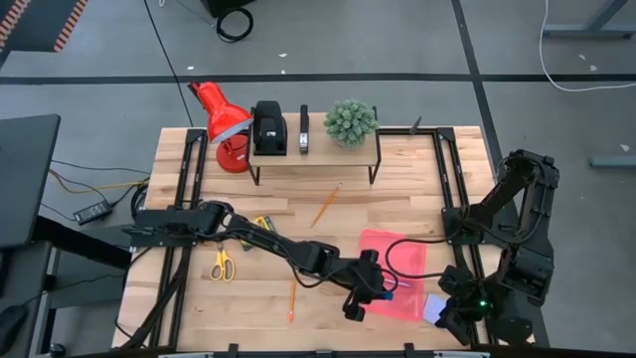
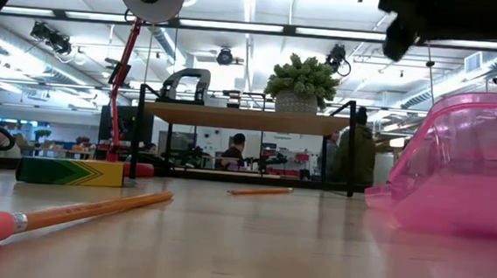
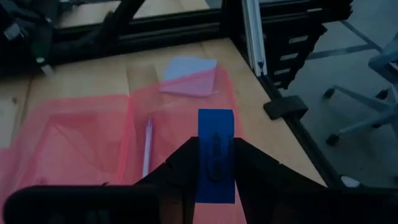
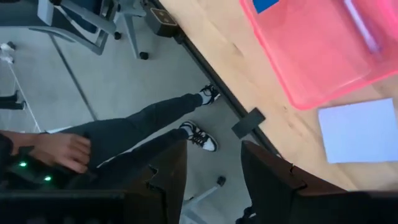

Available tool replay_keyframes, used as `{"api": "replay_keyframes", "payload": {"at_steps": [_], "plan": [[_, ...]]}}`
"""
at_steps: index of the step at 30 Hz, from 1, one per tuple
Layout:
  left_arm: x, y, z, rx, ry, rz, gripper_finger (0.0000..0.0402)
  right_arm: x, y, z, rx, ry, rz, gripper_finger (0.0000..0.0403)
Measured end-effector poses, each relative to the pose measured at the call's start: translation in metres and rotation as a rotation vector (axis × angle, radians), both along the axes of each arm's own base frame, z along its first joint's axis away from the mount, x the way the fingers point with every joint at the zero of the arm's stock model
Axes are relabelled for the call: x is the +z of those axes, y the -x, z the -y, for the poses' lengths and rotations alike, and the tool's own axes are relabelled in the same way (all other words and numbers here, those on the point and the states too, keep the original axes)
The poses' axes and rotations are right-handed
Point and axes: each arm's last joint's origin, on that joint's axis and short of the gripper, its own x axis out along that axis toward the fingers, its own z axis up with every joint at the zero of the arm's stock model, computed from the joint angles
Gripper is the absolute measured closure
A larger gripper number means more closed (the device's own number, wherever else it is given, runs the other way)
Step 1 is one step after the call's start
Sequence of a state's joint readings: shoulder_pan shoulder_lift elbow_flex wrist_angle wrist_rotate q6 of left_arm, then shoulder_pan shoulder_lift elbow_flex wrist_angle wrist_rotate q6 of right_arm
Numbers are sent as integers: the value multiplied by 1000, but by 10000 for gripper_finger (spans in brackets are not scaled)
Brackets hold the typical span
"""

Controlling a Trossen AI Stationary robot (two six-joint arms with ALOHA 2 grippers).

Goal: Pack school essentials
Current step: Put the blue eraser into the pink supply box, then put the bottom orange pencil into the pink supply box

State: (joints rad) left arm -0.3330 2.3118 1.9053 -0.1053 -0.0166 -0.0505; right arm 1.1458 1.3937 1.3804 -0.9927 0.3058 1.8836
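A pink see-through pouch [image 1: 397,270] lies flat at the table's near right, and a pale pen [image 3: 147,148] shows through it. My left gripper [image 3: 216,146] reaches over the pouch, shut on a small blue eraser [image 3: 216,140]. A pale lavender notepad [image 1: 434,308] lies flat by the pouch's near right corner. My right gripper [image 4: 213,149] hangs open past that corner with nothing in it. On the boards lie yellow-handled scissors [image 1: 221,264], two orange pencils [image 1: 325,204] [image 1: 292,298] and a yellow-green crayon box [image 2: 71,172]. My left gripper pinches the eraser's two long sides [image 3: 202,162] between its two fingers. The fingers lie along the eraser, and its far end [image 3: 216,117] sticks out past the fingertips. They come slanting down from the table's left. The eraser is lifted clear above the pouch.
At the far edge stand a red lamp [image 1: 221,119] and a low shelf [image 1: 313,151] with black devices [image 1: 268,129] and a potted plant [image 1: 350,121]. Black rails [image 1: 455,179] run along both sides. A person's legs [image 4: 143,124] stand beyond the table's near right edge.
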Motion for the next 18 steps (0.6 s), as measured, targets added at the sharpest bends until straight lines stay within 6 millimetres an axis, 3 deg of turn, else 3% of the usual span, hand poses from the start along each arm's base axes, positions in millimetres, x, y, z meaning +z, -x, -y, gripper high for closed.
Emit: {"api": "replay_keyframes", "payload": {"at_steps": [11,18], "plan": [[-1,1,-8,63,-16,-77,194,1,-1,-1,-45,-16,36,245],[44,20,-26,198,42,-349,171,0,-2,3,-87,49,95,245]]}}
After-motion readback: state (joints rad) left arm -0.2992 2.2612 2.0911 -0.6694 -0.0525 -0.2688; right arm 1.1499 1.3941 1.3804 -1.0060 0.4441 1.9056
